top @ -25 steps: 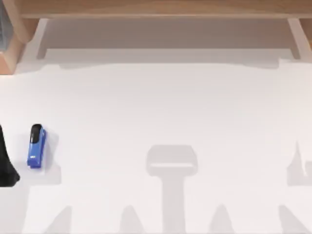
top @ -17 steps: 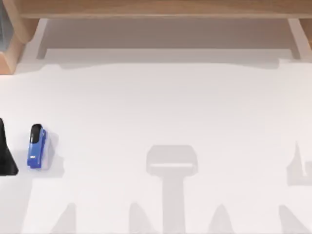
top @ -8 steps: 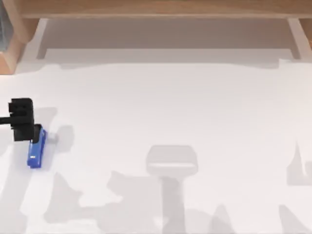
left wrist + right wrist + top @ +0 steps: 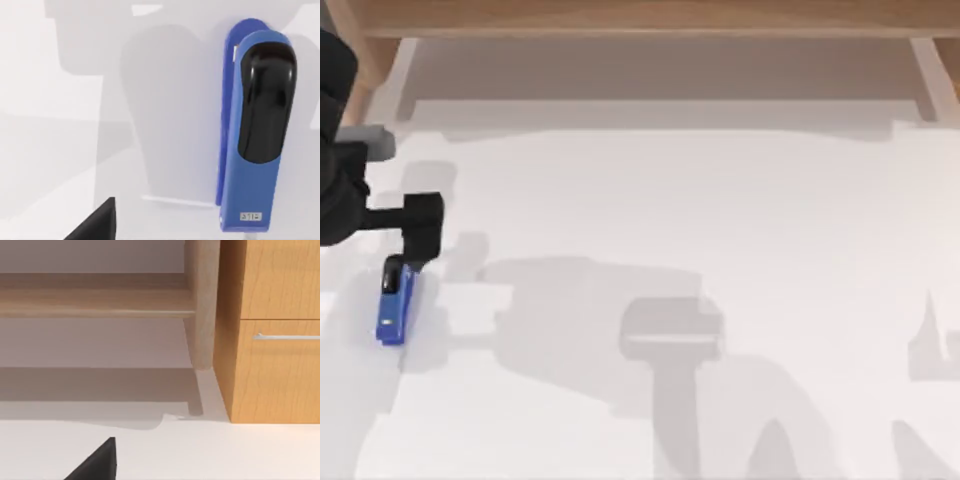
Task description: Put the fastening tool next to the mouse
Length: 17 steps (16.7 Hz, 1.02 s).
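Observation:
The fastening tool is a narrow blue stapler (image 4: 395,305) lying flat near the table's left edge, black rounded end toward the back. My left gripper (image 4: 420,232) hovers just behind and slightly right of that black end, open and holding nothing. In the left wrist view the stapler (image 4: 256,135) lies close below, off to one side of a black fingertip (image 4: 97,226). The mouse is out of view. My right arm is parked, and the right wrist view shows one black fingertip (image 4: 97,465).
A wooden shelf unit (image 4: 640,20) runs along the table's back, with posts at both ends. A wooden drawer cabinet (image 4: 270,340) with a metal handle stands ahead of the right wrist camera. Grey arm shadows lie across the white tabletop (image 4: 720,200).
My left arm has swung in from the left edge, then back and to the right, and now hangs by the stapler's black end. The stapler has not moved.

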Each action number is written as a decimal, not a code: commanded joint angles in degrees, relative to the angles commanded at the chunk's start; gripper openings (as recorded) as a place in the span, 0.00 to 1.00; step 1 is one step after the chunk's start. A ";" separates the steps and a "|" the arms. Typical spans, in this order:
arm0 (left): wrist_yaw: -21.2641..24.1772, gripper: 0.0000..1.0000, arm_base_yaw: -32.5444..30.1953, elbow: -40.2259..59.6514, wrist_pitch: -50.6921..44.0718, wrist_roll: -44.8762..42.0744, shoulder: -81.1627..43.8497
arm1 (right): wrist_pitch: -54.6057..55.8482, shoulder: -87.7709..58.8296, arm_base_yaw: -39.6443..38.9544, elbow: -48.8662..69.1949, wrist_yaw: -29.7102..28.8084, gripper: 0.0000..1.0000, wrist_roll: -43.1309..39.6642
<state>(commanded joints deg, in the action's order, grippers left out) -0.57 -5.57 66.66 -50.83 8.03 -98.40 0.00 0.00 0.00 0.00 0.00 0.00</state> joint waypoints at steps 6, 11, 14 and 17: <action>0.44 1.00 -0.61 7.47 -4.90 0.95 -10.03 | 0.00 0.00 0.00 0.00 0.00 1.00 0.00; 0.42 1.00 -0.35 7.13 -4.56 0.86 -10.01 | 0.00 0.00 0.00 0.00 0.00 1.00 0.00; 0.45 1.00 -0.47 4.95 -0.63 0.77 -11.82 | 0.00 0.00 0.00 0.00 0.00 1.00 0.00; 0.46 1.00 -0.51 2.21 4.81 0.78 -14.21 | 0.00 0.00 0.00 0.00 0.00 1.00 0.00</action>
<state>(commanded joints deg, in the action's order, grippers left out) -0.11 -6.08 68.87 -46.02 8.81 -112.61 0.00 0.00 0.00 0.00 0.00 0.00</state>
